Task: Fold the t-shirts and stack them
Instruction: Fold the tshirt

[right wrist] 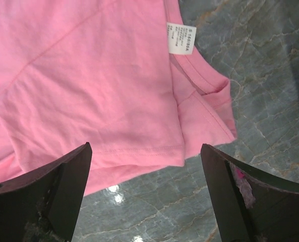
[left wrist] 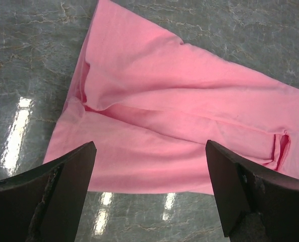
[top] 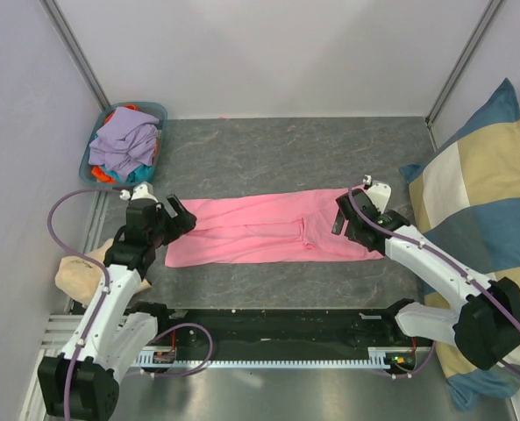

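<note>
the soft pink t-shirt (top: 260, 230) lay as a long, creased strip on the glossy, marbled grey counter (top: 286, 149). the left fingers (left wrist: 63, 191) hung spread wide over its hem end, and the right fingers (right wrist: 58, 191) hung the same way over its labelled end, gripping nothing.

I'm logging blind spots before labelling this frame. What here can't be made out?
1. Basket pile, top view: the lavender t-shirt covers the rest, so the number of shirts underneath is hidden.
2. Neck label, right wrist view: print too small to read.
3. Beige object, top view: partly behind the left arm; unidentifiable.
4. Pink t-shirt, both wrist views: cut off by frame edges.
</note>
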Tool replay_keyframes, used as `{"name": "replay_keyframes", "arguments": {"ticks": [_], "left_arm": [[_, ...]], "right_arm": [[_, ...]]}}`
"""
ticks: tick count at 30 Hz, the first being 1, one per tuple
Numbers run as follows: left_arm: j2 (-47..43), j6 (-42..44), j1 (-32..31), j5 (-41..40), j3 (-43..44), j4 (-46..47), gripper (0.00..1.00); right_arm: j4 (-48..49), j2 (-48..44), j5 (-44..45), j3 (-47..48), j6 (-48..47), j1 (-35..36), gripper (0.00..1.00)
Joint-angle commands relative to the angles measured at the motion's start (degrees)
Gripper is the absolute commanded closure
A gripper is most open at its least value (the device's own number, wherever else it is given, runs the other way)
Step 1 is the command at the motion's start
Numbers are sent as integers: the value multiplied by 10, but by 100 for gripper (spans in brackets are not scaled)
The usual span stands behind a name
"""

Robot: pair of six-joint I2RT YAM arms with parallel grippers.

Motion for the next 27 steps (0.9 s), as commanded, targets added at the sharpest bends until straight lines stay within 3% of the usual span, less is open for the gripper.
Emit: {"name": "replay_keyframes", "arguments": {"ticks": [1, 9, 15, 21, 27], "left_arm": [[57, 9, -1, 24, 32, 74, 2], [189, 10, -31, 85, 107, 159, 3], [229, 12, -71, 103, 126, 195, 3], [270, 22, -102, 139, 148, 217, 3], [357, 79, -153, 227, 223, 231, 0]], "right_arm": [[16, 13, 29, 38, -13, 3, 2], [50, 46, 59, 51, -22, -6, 2], [78, 163, 41, 110, -52, -31, 2], [89, 218, 30, 158, -59, -48, 2], [82, 120, 46, 130, -23, -52, 2]]}}
